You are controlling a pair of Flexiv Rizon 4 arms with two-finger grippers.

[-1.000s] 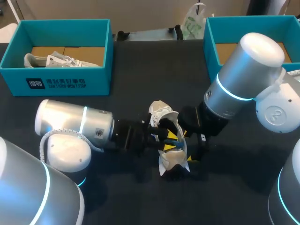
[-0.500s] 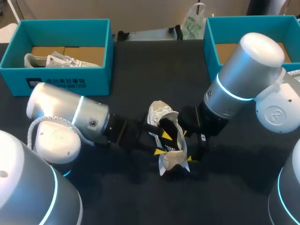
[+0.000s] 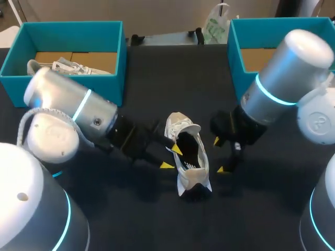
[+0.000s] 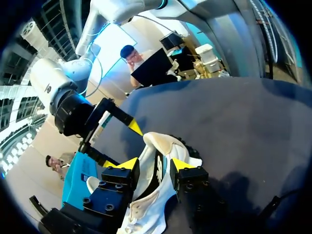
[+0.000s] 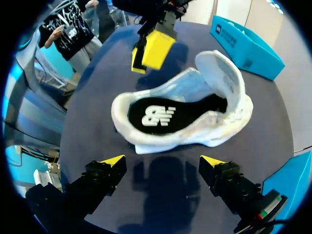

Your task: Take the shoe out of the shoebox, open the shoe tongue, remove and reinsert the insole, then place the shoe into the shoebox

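Left gripper (image 3: 171, 157) and right gripper (image 3: 219, 155) point inward, jaws seemingly parted.

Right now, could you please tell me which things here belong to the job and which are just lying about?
Job: white shoe; black insole inside it; left end effector and right end effector, open either side; left shoebox or right shoebox, cannot tell which.
Lying about: second shoe in the left shoebox; plastic bag at the far edge.

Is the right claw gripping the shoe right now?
No: in the right wrist view the right claw stands wide open, and the shoe lies ahead of its fingers, untouched.
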